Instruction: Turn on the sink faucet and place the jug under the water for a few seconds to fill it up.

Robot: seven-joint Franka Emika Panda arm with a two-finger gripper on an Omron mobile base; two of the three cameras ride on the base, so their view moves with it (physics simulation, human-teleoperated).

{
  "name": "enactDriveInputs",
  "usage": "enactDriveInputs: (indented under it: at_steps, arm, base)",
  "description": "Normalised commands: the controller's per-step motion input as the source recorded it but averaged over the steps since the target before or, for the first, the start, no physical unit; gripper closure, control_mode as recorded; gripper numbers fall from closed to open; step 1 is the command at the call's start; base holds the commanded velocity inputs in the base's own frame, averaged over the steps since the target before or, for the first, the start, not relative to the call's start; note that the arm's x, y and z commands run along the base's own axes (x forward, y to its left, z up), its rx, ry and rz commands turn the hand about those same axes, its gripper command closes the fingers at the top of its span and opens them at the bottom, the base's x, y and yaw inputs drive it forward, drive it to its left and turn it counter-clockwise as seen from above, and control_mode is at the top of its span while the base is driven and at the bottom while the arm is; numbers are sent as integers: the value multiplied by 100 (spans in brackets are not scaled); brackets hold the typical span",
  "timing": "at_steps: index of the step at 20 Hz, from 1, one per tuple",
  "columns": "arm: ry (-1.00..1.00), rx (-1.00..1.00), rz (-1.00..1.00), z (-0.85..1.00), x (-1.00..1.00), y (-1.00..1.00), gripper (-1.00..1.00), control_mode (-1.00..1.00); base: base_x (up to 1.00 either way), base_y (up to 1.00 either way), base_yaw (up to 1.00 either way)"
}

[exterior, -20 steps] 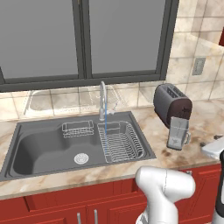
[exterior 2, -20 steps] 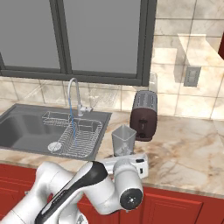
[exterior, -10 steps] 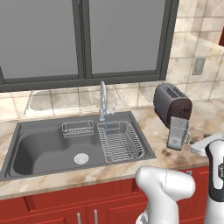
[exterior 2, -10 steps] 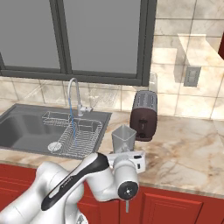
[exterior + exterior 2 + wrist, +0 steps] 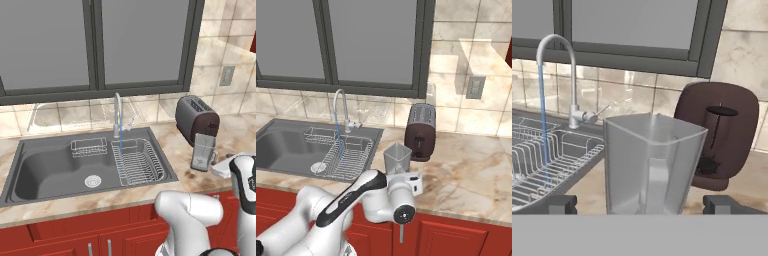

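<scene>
The sink faucet (image 5: 117, 111) (image 5: 340, 105) (image 5: 560, 60) is running, and a thin blue stream of water (image 5: 120, 143) (image 5: 339, 146) (image 5: 543, 120) falls onto the wire dish rack (image 5: 138, 160) in the right part of the sink (image 5: 45, 170). The translucent jug (image 5: 203, 152) (image 5: 397, 157) (image 5: 652, 165) stands upright on the counter in front of the toaster. My gripper (image 5: 642, 205) is open and level with the jug's lower half. Its fingertips (image 5: 559, 204) flank the jug on both sides, apart from it. In the right base view the gripper (image 5: 404, 176) sits close against the jug's near side.
A dark two-slot toaster (image 5: 196, 120) (image 5: 421, 131) (image 5: 719, 135) stands right behind the jug. The dish rack (image 5: 348, 155) (image 5: 542, 160) fills the sink's right half, with a small wire caddy (image 5: 88, 146) beside it. Marble counter (image 5: 466, 170) stretches to the right.
The hand has moved slightly closer to the jug. The jaws stayed open, the jug has not moved, and the water keeps running.
</scene>
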Motion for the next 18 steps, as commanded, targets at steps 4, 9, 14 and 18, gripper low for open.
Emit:
enactDriveInputs:
  at_steps: [4,9,14,18]
  arm:
    - [0,0,8,-15,29,-20,-100,-100]
    - [-1,0,7,-13,18,-28,-100,-100]
    - [0,0,5,-13,11,-17,-100,-100]
    - [-3,0,1,-7,0,0,-100,-100]
  base:
    - [0,0,0]
    - [0,0,0]
    - [0,0,0]
    - [0,0,0]
